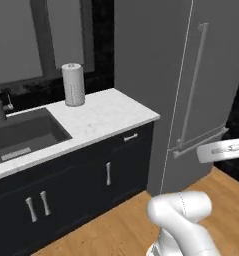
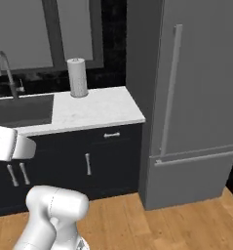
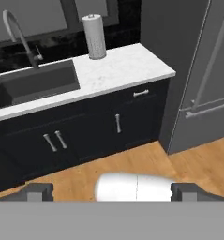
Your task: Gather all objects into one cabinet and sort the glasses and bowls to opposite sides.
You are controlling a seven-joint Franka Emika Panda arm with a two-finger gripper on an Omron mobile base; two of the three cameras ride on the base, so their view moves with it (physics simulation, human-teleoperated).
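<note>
Cabinet, cups, bowl: I cannot place any of them from this standing point. My judgement is that gathering has not begun and the base has to find them first.

Largest thing here is the grey fridge, far right, with a long vertical silver bar handle. Left of it and touching its side runs the white marble counter. The dark sink is let into the counter's left part. Below are black base doors with short handles and one drawer under the counter's right end. A paper towel roll stands upright at the far edge of the counter, just right of the sink. The faucet curves up behind the sink.

The gripper hangs over the wood floor, well apart from the counter, with its fingers spread wide and nothing between them.

Risks:
- The fridge handle resembles the one wanted, so the arm could pull the wrong door.
- The view of the hand beside the fridge is poor. It seems close, so a wide swing could strike the door or clip the roll.
</note>
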